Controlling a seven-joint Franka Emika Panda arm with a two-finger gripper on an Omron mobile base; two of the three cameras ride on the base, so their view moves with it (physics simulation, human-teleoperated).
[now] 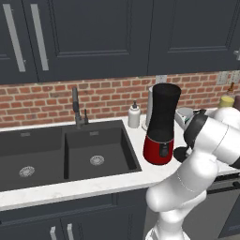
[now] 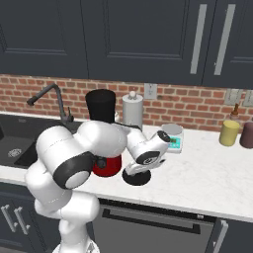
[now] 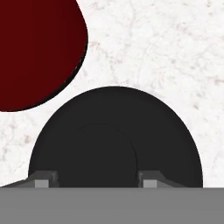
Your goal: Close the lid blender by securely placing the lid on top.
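The blender (image 1: 162,117) stands on the white counter right of the sink, its black jar open-topped on the glossy red base (image 1: 158,150). The lid (image 2: 136,178), a flat black disc, lies on the counter just right of the base. My gripper (image 2: 138,169) hangs straight down over it. In the hand view the lid (image 3: 116,135) spreads across the lower half and the red base (image 3: 35,48) shows at top left. My gripper (image 3: 98,180) is open, its fingertips (image 3: 43,179) standing on either side of the lid's raised centre, very near its surface.
A double sink (image 1: 65,152) with a faucet (image 1: 77,110) lies to the left. A white soap bottle (image 1: 134,116) and a paper towel roll (image 2: 132,111) stand behind the blender. The small scale (image 2: 173,136) sits behind the lid. A yellow jar (image 2: 229,132) stands at far right.
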